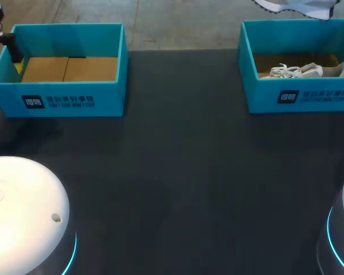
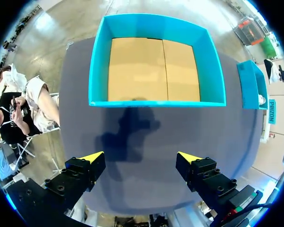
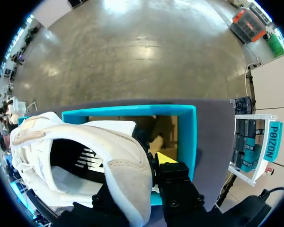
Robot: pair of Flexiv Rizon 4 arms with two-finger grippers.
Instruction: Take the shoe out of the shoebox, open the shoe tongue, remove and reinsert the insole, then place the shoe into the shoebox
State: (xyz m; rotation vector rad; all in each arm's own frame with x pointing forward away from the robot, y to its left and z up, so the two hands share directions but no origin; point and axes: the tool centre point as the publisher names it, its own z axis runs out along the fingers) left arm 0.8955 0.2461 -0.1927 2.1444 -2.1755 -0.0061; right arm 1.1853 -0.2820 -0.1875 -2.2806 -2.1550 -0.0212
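Slippage is threatening: the right pincer (image 3: 150, 163) is pinching only the heel rim of the white shoe (image 3: 116, 163), which is hanging above the teal shoebox (image 3: 187, 137), and its weight may be pulling it free. The left pincer (image 2: 141, 156) is hovering, spread wide, over the worktop (image 2: 156, 137).

Teal, tan-floored shoebox (image 1: 74, 103), white shoe (image 3: 123, 165), dark grey table (image 1: 183, 172), yellow-tipped black left end effector (image 2: 142, 158).
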